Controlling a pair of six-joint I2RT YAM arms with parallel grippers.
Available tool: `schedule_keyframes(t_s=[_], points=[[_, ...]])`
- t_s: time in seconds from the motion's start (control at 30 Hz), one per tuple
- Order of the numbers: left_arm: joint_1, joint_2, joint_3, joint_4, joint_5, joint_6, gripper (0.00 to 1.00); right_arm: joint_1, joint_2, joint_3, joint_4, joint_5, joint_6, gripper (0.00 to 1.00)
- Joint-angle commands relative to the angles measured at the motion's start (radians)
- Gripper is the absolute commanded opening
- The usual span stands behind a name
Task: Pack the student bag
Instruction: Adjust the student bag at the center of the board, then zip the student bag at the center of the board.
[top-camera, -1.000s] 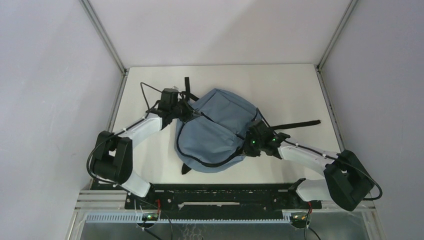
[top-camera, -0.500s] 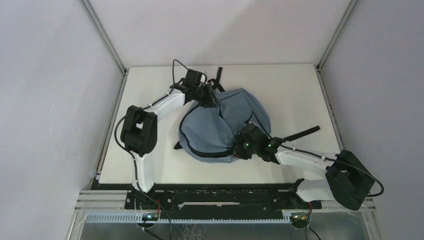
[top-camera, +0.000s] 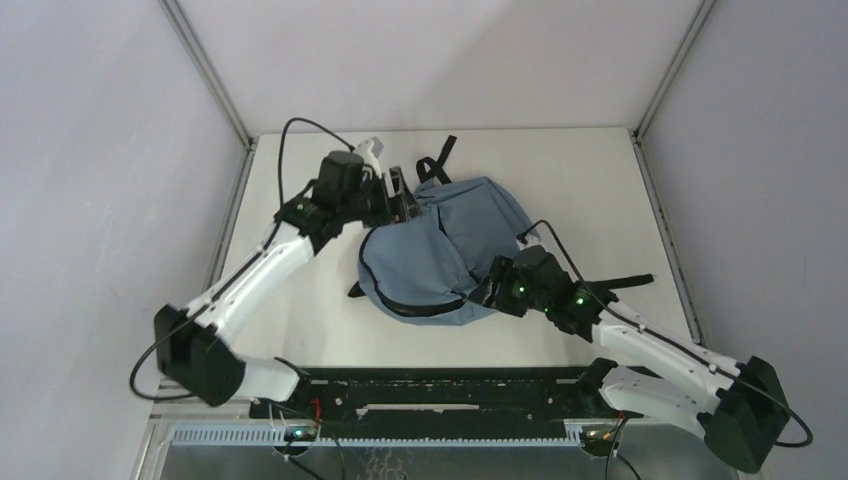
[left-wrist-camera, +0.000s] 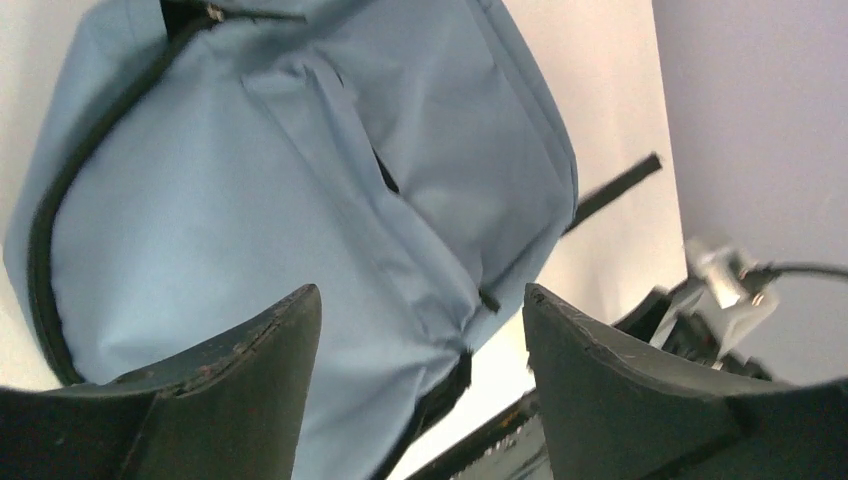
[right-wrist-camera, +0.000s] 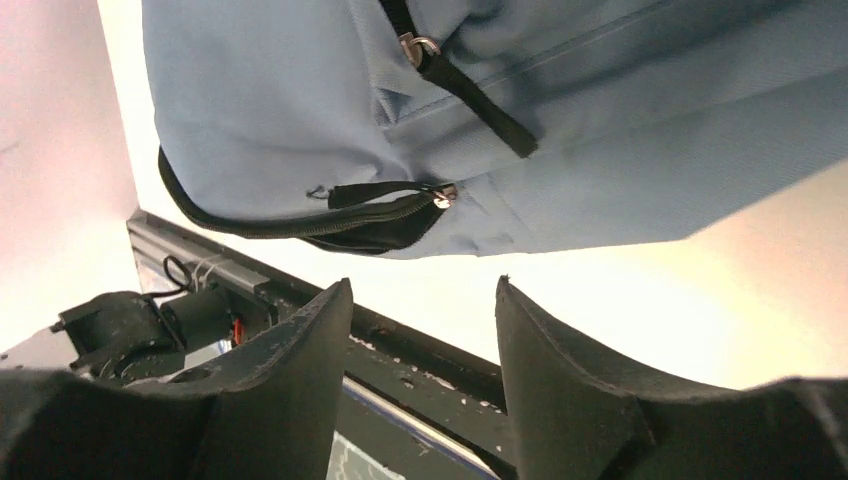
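On the table (top-camera: 600, 180) lies the student bag (top-camera: 445, 250), flat, about in the middle. The left gripper (top-camera: 400, 195) is at the bag's far left corner, close to the black top strap (top-camera: 440, 160). Its two fingers are spread wide and nothing is between them. The right gripper (top-camera: 487, 290) is at the bag's near right edge. Its fingers are spread apart too, and they hold nothing.

I think the job now is to get a good hold on the bag so it can be opened. To do that well, the right gripper should go for the little metal zipper pull (right-wrist-camera: 440, 195) just in front of it and pinch it, not the cloth. The left gripper should hold the bag's far side down so the bag does not slide.

The bag is soft, round and dusty blue. A black zipper (right-wrist-camera: 290, 225) runs along its edge, and a small dark gap shows next to the pull. One long black strap (top-camera: 610, 282) sticks out on the bag's right side.
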Motion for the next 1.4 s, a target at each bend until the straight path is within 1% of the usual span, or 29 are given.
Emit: schedule_keyframes(t_s=[0.0,0.03,0.07,0.17,0.2,0.27,0.37,0.4,0.5,0.53,0.6,0.73,0.9,0.97,1.1,1.17,1.23,1.27,1.37], points=[[-0.106,-0.128,-0.144,0.002,-0.104,0.04,0.78,-0.015,-0.096,0.02,-0.128,0.113,-0.058,0.64],[-0.143,-0.155,-0.17,-0.007,-0.152,0.038,0.78,-0.035,-0.109,0.018,-0.145,0.127,-0.065,0.65],[-0.185,-0.166,-0.19,-0.017,-0.171,0.038,0.78,-0.057,-0.121,0.015,-0.156,0.127,-0.071,0.66],[-0.28,-0.151,-0.228,-0.052,-0.165,0.045,0.78,-0.13,-0.164,0.001,-0.177,0.112,-0.089,0.66],[-0.303,-0.136,-0.227,-0.062,-0.161,0.045,0.77,-0.155,-0.179,-0.006,-0.179,0.103,-0.094,0.67],[-0.368,-0.103,-0.209,-0.079,-0.198,0.054,0.77,-0.207,-0.205,-0.014,-0.178,0.081,-0.107,0.67],[-0.425,-0.035,-0.169,-0.082,-0.223,0.052,0.76,-0.266,-0.227,-0.016,-0.179,0.028,-0.133,0.67],[-0.433,-0.006,-0.152,-0.084,-0.224,0.047,0.75,-0.279,-0.23,-0.016,-0.182,0.021,-0.14,0.68],[-0.448,0.07,-0.099,-0.103,-0.223,0.018,0.63,-0.297,-0.245,-0.016,-0.206,0.012,-0.149,0.67],[-0.453,0.093,-0.082,-0.118,-0.246,0.007,0.61,-0.3,-0.252,-0.016,-0.216,0.012,-0.15,0.67],[-0.459,0.116,-0.07,-0.119,-0.237,-0.015,0.6,-0.301,-0.266,-0.016,-0.239,0.015,-0.155,0.68],[-0.461,0.136,-0.082,-0.048,-0.176,-0.05,0.58,-0.302,-0.283,-0.019,-0.263,0.025,-0.163,0.68],[-0.461,0.164,-0.062,-0.018,-0.176,-0.067,0.54,-0.304,-0.273,-0.02,-0.256,0.018,-0.165,0.68],[-0.461,0.183,-0.049,-0.016,-0.173,-0.074,0.5,-0.304,-0.267,-0.02,-0.25,0.013,-0.165,0.68],[-0.461,0.216,-0.037,-0.008,-0.146,-0.081,0.39,-0.304,-0.266,-0.02,-0.248,0.01,-0.164,0.68],[-0.461,0.218,-0.037,-0.003,-0.144,-0.084,0.35,-0.304,-0.269,-0.02,-0.251,0.01,-0.163,0.68],[-0.461,0.218,-0.036,-0.001,-0.148,-0.084,0.29,-0.304,-0.274,-0.02,-0.254,0.012,-0.162,0.68],[-0.461,0.22,-0.035,-0.005,-0.154,-0.084,0.23,-0.304,-0.274,-0.02,-0.256,0.013,-0.161,0.68],[-0.461,0.219,-0.033,-0.024,-0.176,-0.084,0.01,-0.303,-0.269,-0.022,-0.244,0.008,-0.16,0.68]])
